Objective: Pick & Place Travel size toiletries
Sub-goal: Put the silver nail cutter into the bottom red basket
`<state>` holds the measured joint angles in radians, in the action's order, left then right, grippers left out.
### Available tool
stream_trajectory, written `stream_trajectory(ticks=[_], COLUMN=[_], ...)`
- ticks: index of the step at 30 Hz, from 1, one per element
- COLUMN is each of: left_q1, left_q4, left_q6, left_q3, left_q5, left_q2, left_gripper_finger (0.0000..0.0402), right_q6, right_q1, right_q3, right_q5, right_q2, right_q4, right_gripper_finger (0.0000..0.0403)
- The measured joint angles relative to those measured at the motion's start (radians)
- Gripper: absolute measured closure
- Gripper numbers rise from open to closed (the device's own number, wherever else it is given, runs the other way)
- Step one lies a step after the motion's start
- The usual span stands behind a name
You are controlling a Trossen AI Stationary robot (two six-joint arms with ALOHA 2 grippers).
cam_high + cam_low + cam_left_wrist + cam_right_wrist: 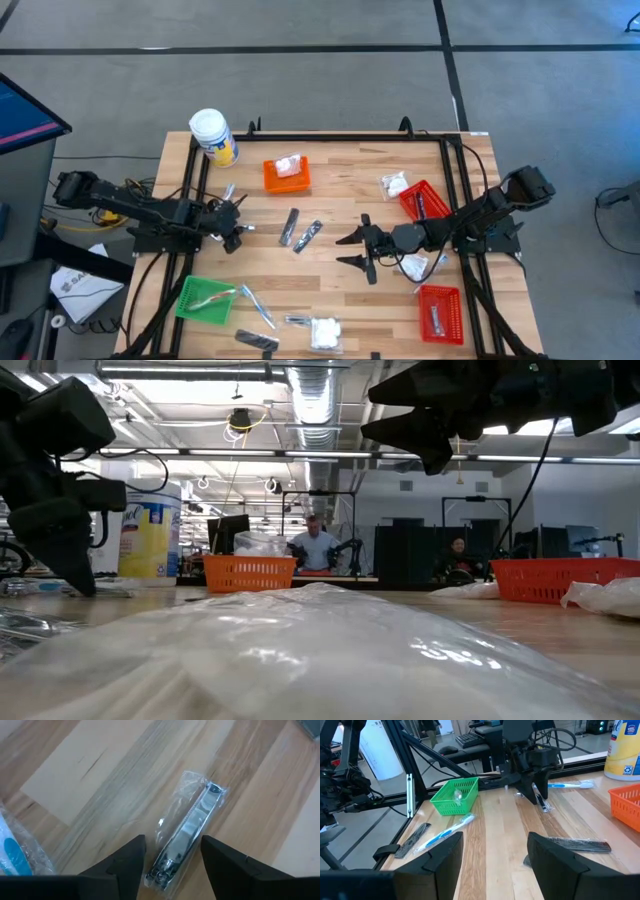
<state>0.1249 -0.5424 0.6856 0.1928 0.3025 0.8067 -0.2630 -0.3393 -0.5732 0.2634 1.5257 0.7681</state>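
Travel size toiletries lie scattered on the wooden table: two slim dark sachets (299,230), white wrapped packets (325,332) (396,184), and clear-wrapped sticks (257,305). My left gripper (234,237) (172,865) is open at the table's left and points steeply down. Its fingers stand on either side of the near end of a silvery clear-wrapped item (187,832), which lies flat on the wood. The fingers do not visibly touch it. My right gripper (358,250) (495,855) hangs open above the table's middle, with nothing between its fingers.
A white-lidded jar (214,137) stands at the far left. An orange basket (287,174) sits at the back and a green basket (205,298) at the near left. Two red baskets (422,198) (440,310) are on the right. A wrapped toothbrush (12,857) lies beside my left gripper.
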Motion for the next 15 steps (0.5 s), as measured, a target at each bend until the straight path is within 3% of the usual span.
stream_trajectory(ticks=[9,15], left_q1=[-0.001,-0.002], left_q4=[0.053,0.068], left_q6=[0.009,0.050], left_q3=[-0.008,-0.008], left_q5=[0.001,0.008], left_q2=[0.013,0.032], left_gripper_finger=[0.0231,0.0288], right_q6=[0.000,0.000], right_q1=[0.003,0.008], right_q3=[0.000,0.000], right_q5=[0.000,0.000], right_q2=[0.000,0.000], right_q4=[0.004,0.004], right_gripper_finger=[0.0189,0.0189])
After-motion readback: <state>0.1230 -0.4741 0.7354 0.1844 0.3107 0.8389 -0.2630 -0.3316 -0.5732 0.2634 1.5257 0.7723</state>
